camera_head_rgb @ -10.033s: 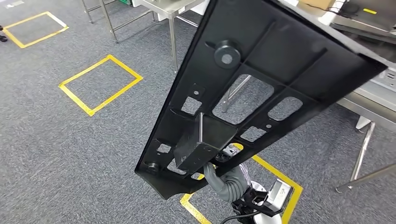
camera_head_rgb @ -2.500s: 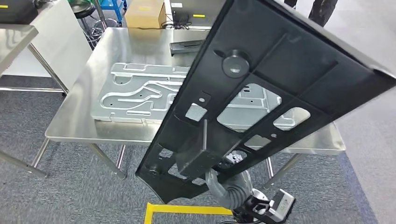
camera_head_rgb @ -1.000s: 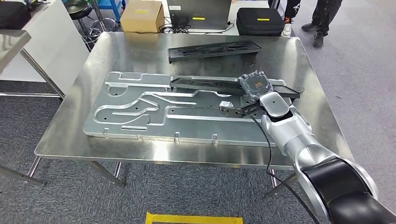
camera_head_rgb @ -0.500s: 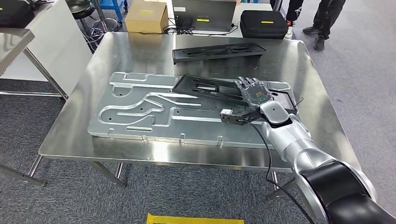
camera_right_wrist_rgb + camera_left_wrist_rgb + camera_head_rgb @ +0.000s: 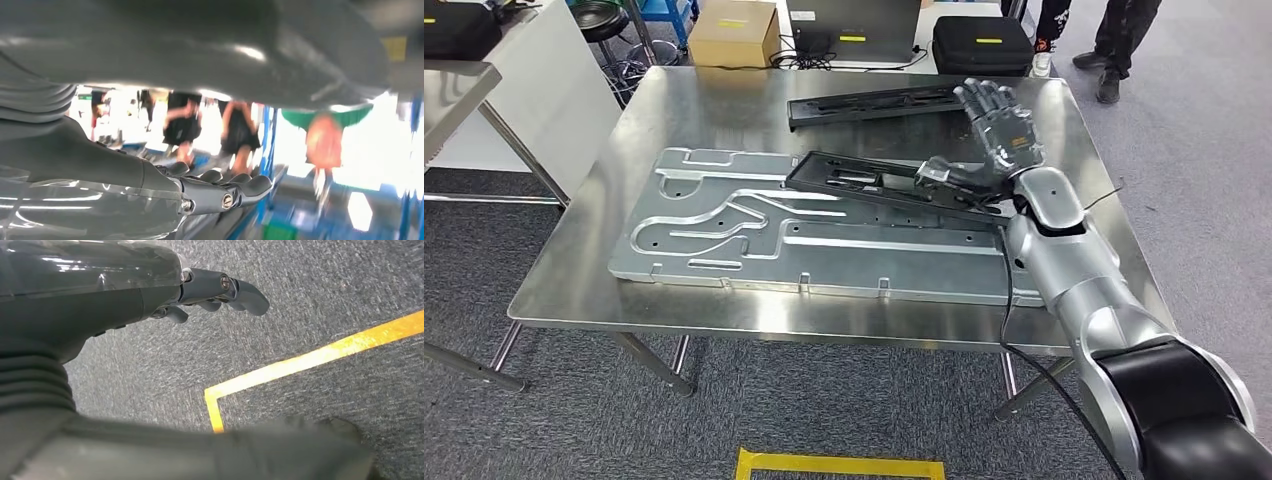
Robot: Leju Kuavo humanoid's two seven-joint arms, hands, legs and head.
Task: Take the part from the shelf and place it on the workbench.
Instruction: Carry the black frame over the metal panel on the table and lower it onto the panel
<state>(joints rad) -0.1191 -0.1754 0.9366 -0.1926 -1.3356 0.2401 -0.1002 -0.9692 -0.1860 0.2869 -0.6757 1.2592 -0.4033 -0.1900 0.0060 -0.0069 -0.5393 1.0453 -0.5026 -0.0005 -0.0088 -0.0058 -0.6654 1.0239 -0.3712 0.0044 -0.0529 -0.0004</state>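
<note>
While the left hand [image 5: 220,290] hangs over the carpet [image 5: 320,300], fingers extended and holding nothing, the part [image 5: 879,183] lies on the plate [image 5: 724,225] mid-workbench [image 5: 574,290]. Just past it, the right hand [image 5: 999,125] hovers spread wide, empty, near the far right corner.

Workshop: steel workbench [image 5: 724,320], floor tape [image 5: 280,371]

Head looks down on workbench [image 5: 724,110]; wrists close

Matt black plastic part [image 5: 879,182], shiny steel workbench [image 5: 724,100], rough grey carpet [image 5: 1214,180]
</note>
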